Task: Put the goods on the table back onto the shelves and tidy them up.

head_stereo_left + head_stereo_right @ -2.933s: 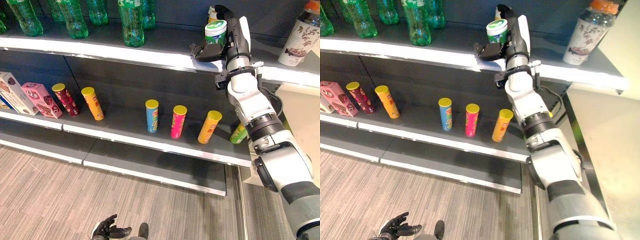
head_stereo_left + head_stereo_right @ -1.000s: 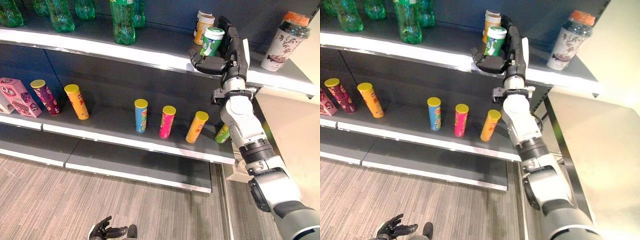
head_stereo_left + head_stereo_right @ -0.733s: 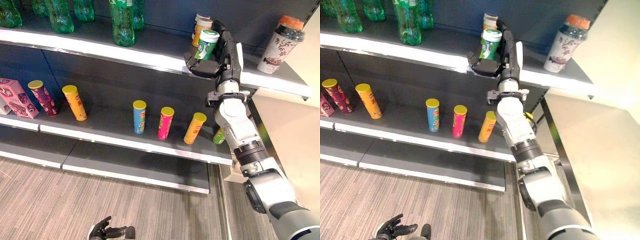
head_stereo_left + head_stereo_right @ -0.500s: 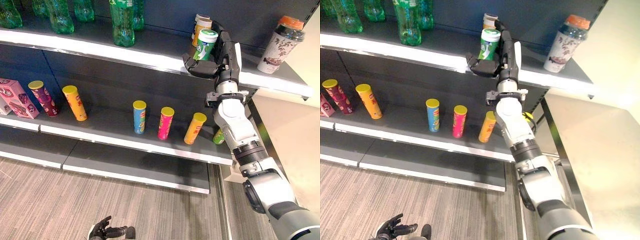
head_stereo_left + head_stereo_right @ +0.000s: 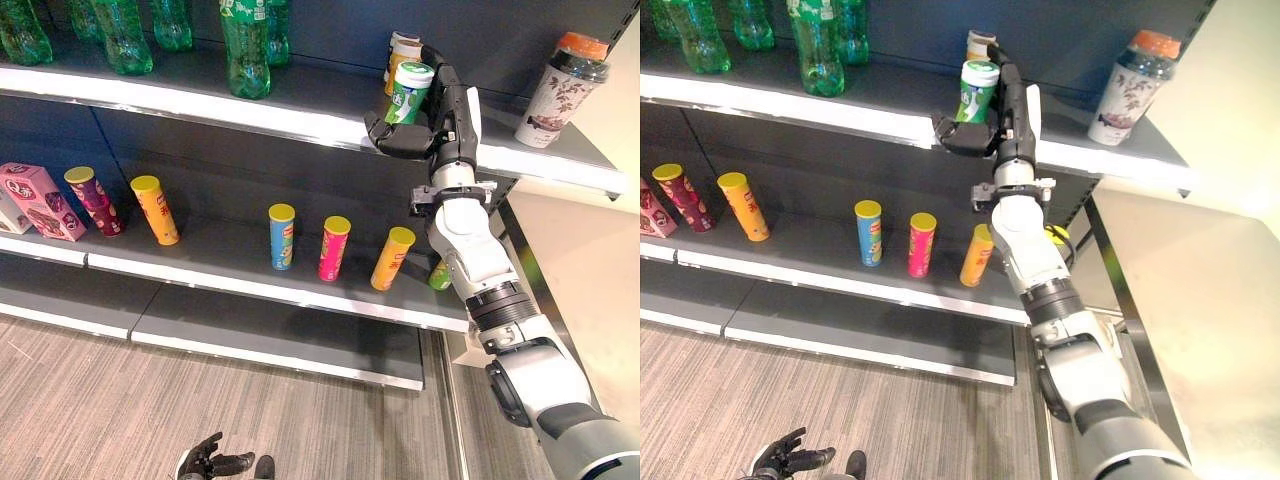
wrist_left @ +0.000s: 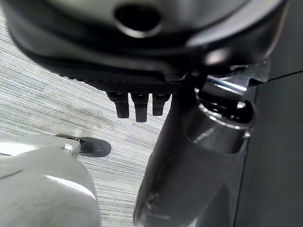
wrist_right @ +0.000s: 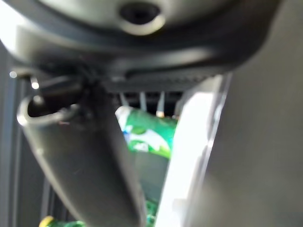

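Right hand (image 5: 432, 120) clasped around green-and-white canister (image 5: 408, 92), between thumb and fingers, long axis near upright, tilted; base just above top shelf (image 5: 300, 112) edge. Left hand (image 5: 212, 462) low, relaxed, far.

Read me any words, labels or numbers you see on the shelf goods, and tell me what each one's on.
None can be read.
Green canister in the right hand: print blurred.
Snack tubes on the middle shelf: logos too small.
Pink box: lettering unclear.
Green bottles: labels too small.
Patterned bottle: flower pattern, no legible text.
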### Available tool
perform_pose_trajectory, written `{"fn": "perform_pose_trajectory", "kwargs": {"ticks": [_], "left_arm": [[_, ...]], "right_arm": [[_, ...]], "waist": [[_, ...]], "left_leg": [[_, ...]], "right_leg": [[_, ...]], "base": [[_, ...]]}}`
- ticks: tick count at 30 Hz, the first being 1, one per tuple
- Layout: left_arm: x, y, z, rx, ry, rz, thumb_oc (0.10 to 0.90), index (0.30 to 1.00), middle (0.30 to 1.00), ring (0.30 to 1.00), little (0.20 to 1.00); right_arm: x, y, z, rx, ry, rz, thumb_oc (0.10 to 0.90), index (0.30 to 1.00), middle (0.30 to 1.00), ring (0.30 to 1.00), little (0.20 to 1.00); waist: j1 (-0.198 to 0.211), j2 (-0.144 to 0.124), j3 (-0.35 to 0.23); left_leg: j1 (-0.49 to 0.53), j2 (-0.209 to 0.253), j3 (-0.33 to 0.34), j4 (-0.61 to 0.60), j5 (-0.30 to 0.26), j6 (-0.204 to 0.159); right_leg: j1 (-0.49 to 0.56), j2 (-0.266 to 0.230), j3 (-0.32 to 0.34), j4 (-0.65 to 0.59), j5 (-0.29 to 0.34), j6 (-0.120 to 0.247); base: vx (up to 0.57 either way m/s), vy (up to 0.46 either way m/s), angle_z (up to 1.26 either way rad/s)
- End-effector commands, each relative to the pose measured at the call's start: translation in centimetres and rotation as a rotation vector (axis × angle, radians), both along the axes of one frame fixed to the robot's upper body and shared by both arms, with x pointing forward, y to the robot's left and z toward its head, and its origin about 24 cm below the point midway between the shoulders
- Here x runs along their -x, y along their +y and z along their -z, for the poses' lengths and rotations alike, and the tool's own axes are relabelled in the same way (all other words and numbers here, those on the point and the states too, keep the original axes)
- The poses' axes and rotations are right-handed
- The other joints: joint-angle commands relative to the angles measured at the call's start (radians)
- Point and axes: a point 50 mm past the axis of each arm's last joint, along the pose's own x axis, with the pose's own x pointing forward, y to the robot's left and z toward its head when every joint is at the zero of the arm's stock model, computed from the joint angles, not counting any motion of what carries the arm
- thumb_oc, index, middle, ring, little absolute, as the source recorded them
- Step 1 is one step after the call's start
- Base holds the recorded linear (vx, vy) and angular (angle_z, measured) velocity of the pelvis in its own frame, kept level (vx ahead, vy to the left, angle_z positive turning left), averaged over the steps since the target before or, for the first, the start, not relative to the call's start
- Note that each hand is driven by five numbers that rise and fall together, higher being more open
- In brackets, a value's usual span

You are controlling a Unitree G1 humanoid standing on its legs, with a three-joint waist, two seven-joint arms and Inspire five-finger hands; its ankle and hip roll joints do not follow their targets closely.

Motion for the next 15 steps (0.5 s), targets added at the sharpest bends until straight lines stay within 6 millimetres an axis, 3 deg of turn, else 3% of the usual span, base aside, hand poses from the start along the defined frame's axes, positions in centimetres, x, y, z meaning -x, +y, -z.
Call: {"fn": "perform_pose_trajectory", "kwargs": {"ticks": [1,9,15], "left_arm": [[-2.9,0.4,-0.9,-0.037,-0.082,0.021,0.800,0.900,0.900,0.900,0.900],[-2.6,0.6,-0.8,-0.044,-0.071,0.008,0.800,0.900,0.900,0.900,0.900],[-2.5,0.7,-0.9,-0.049,-0.074,0.005,0.800,0.900,0.900,0.900,0.900]], "right_arm": [[0.8,1.2,-4.0,0.003,-0.163,-0.051,0.800,0.900,0.900,0.900,0.900],[0.7,1.4,-3.9,0.018,-0.159,-0.021,0.800,0.900,0.900,0.900,0.900],[0.6,-0.2,-4.4,0.035,-0.178,0.055,0.800,0.900,0.900,0.900,0.900]], "waist": [[0.029,-0.008,-0.017],[0.032,-0.011,-0.016],[0.031,-0.006,-0.016]], "left_leg": [[0.066,0.004,-0.010,0.004,-0.126,-0.008],[0.063,0.003,-0.011,0.004,-0.126,-0.007],[0.066,0.000,-0.010,0.004,-0.128,-0.006]], "right_leg": [[0.002,-0.046,-0.039,0.013,0.037,0.058],[0.002,-0.046,-0.039,0.013,0.039,0.058],[0.005,-0.049,-0.042,0.013,0.040,0.060]], "base": [[0.00,0.000,-0.04],[0.00,0.000,0.00],[0.00,0.000,0.00]]}}
